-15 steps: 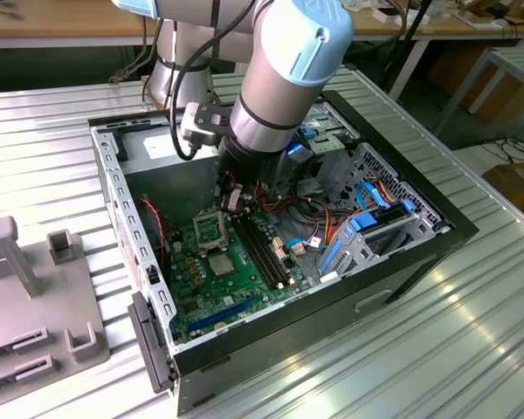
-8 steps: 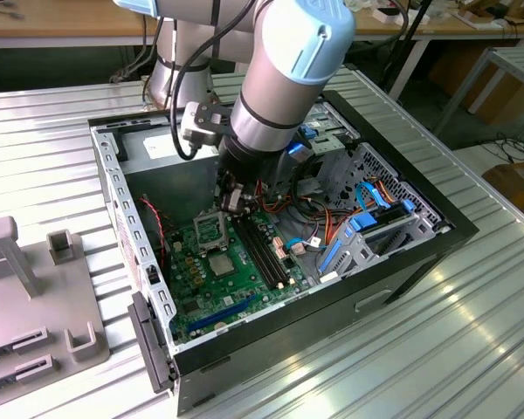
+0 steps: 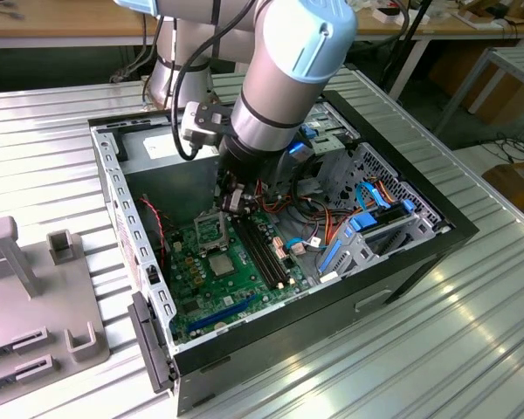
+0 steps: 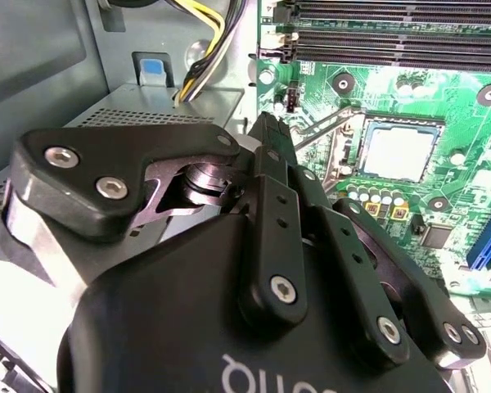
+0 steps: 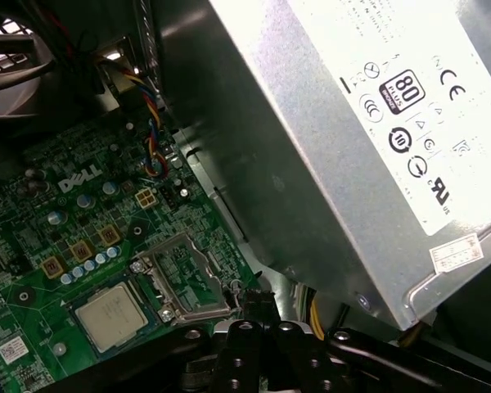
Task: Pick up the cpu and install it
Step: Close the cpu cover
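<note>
cpu [image 5: 108, 316] seated in socket; gripper [image 5: 258, 304] just beside socket frame, psu wall [image 5: 327, 164] close; jaws shut, empty.

Open computer case [image 3: 402, 262] on ribbed metal table [image 3: 472, 349]; arm [image 3: 279, 78] reaching inside, gripper [image 3: 232, 199] above green motherboard [image 3: 231, 279], cpu [image 3: 221, 263] seated.

Exterior view: even, bright overhead light. My counter [image 3: 472, 340] shows broad pale glare along its ribbed metal, and the case [image 3: 402, 271] interior sits in moderate shadow. Focus is adequate, with slight softness on my arm's near joint. Second wrist view: my hand [image 4: 266, 131] is close and soft, with a blown-out white patch beside it; the motherboard [image 4: 466, 115] beyond is well lit and sharp. First wrist view: strong glare washes out the power supply [image 5: 352, 147], while the motherboard is dimmer.
</note>
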